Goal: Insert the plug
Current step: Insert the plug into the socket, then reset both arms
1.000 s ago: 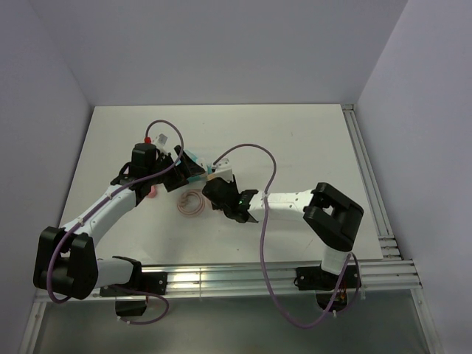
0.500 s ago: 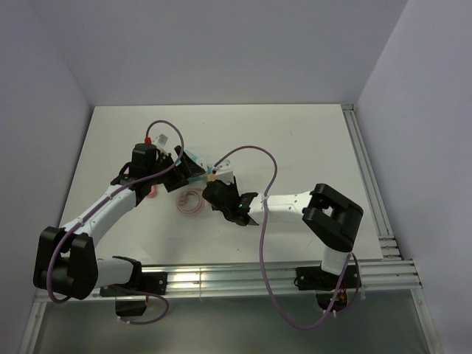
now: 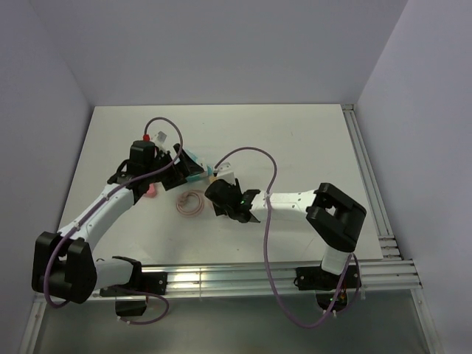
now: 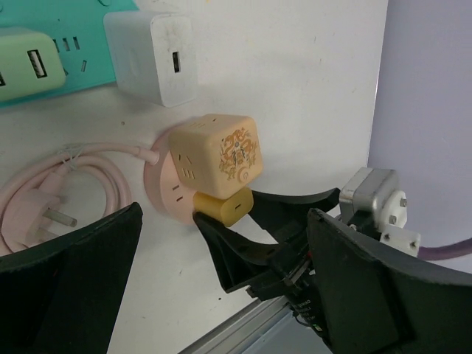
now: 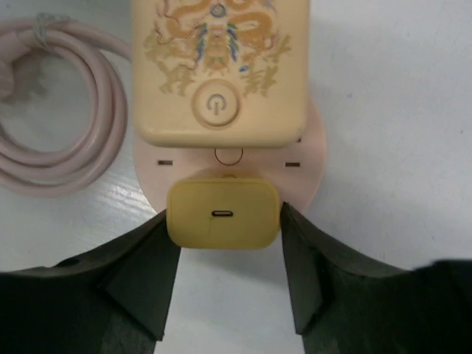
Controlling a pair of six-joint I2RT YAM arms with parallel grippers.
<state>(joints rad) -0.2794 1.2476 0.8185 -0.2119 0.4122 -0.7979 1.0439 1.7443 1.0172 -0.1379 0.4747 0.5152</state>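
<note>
The white counter (image 3: 295, 140) carries everything. The left fingers (image 4: 66, 280) stand spread wide above it, holding nothing. A teal power strip (image 4: 77, 74) lies at the far side with a white adapter (image 4: 151, 55) standing on it. Beside a coiled pink cable (image 5: 110, 103) sits a round pink socket base (image 5: 304, 158) topped by a cream cube (image 5: 219, 66). The small yellow plug (image 5: 223, 214) sits on the base just below the cube. The right fingers (image 5: 140, 273) are close on either side of it; whether they press it I cannot tell.
</note>
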